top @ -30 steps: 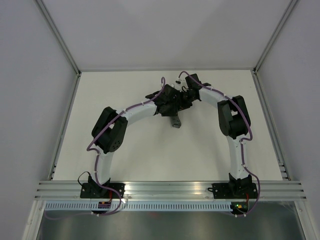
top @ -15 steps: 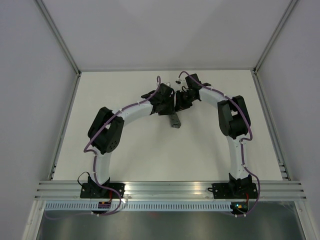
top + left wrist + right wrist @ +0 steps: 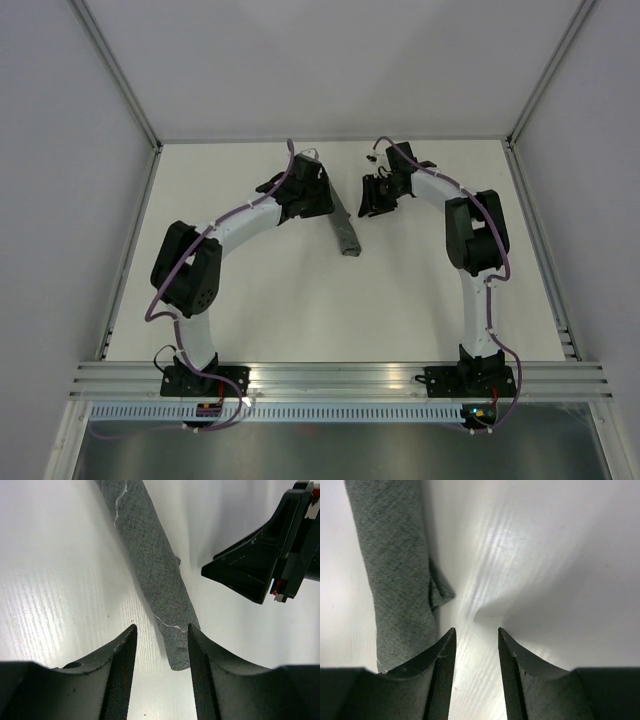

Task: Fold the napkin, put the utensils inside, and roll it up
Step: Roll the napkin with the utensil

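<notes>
- The napkin (image 3: 345,232) is rolled into a narrow dark grey tube. It lies flat on the white table (image 3: 300,300), in the far half near the middle, and runs slantwise from the far edge toward the near edge.
- A thin lighter stitched line crosses the roll near one end in the left wrist view (image 3: 155,575). A small flap of cloth sticks out from its side.
- The left pincer (image 3: 322,205) is raised above the table beside the middle of the roll, on its left side. Its fingers (image 3: 122,655) are apart, wider than the roll, which lies unclamped.
- The right pincer (image 3: 372,203) is just to the right of the roll's middle, clear of the cloth. Its fingers (image 3: 442,655) are apart with only bare table between them.
- In the right wrist view the roll (image 3: 397,570) lies just outside the left finger.
</notes>
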### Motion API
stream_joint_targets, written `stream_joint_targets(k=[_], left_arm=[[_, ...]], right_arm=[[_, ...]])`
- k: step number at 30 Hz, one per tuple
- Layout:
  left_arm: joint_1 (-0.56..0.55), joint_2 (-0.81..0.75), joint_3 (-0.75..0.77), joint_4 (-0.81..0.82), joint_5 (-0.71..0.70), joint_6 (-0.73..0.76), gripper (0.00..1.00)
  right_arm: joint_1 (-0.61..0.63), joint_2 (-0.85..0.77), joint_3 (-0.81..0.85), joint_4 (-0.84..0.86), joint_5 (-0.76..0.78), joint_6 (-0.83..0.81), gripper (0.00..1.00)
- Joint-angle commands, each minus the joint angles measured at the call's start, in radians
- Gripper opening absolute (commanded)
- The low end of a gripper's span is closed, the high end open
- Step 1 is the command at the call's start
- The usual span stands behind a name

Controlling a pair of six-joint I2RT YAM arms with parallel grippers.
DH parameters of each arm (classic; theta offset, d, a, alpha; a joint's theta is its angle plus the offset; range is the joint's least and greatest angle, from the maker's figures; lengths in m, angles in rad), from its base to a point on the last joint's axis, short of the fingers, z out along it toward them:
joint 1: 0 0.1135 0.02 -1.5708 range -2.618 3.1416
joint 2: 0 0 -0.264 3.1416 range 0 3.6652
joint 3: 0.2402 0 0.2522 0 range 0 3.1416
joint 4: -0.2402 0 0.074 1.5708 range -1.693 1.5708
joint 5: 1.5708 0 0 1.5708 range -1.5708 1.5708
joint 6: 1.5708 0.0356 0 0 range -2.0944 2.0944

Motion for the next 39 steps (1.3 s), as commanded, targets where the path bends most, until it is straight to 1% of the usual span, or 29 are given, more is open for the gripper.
stream_joint_targets(k=[1,6,12,14,15,16,17,18,19,22,23,27,28,31,33,39], left_arm=[[0.02,-0.067,-0.012,0.035,0.021,0.027,0.51],[0.037,-0.099,-0.04,0.043,0.024,0.027,0.51],[0.067,-0.16,-0.086,0.057,0.044,0.033,0.5],[0.067,-0.196,-0.118,0.071,0.078,0.041,0.51],[0.067,-0.237,-0.127,0.075,0.084,0.049,0.51],[0.067,-0.258,-0.144,0.075,0.093,0.053,0.51],[0.067,-0.286,-0.152,0.077,0.101,0.059,0.51],[0.067,-0.336,-0.159,0.074,0.103,0.076,0.52],[0.067,-0.369,-0.176,0.06,0.103,0.087,0.53],[0.069,-0.485,-0.219,0.042,0.103,0.122,0.55],[0.069,-0.511,-0.231,0.035,0.104,0.127,0.56],[0.07,-0.636,-0.308,0.017,0.121,0.145,0.56],[0.07,-0.691,-0.323,0.015,0.121,0.148,0.57],[0.075,-0.784,-0.379,0.0,0.118,0.17,0.59],[0.078,-0.811,-0.396,-0.024,0.118,0.196,0.6],[0.087,-0.86,-0.414,-0.046,0.121,0.227,0.61]], right_arm=[[-0.032,-0.06,0.036,-0.049,0.01,0.007,0.46],[-0.066,-0.087,0.052,-0.069,-0.022,0.007,0.47],[-0.148,-0.184,0.035,-0.095,-0.103,-0.011,0.5],[-0.205,-0.25,-0.003,-0.091,-0.146,-0.017,0.54],[-0.225,-0.276,-0.019,-0.082,-0.159,-0.022,0.56],[-0.269,-0.329,-0.048,-0.075,-0.177,-0.028,0.61],[-0.294,-0.36,-0.065,-0.068,-0.18,-0.048,0.62],[-0.325,-0.391,-0.101,-0.051,-0.18,-0.059,0.66],[-0.368,-0.459,-0.121,-0.04,-0.177,-0.067,0.68],[-0.435,-0.589,-0.189,-0.02,-0.16,-0.123,0.74],[-0.446,-0.619,-0.201,-0.017,-0.127,-0.151,0.75],[-0.48,-0.783,-0.293,-0.017,-0.097,-0.217,0.79],[-0.485,-0.813,-0.316,-0.01,-0.096,-0.218,0.79],[-0.495,-0.928,-0.413,0.043,-0.068,-0.215,0.82],[-0.497,-0.984,-0.462,0.061,-0.061,-0.215,0.83],[-0.5,-0.994,-0.484,0.052,-0.062,-0.228,0.83]])
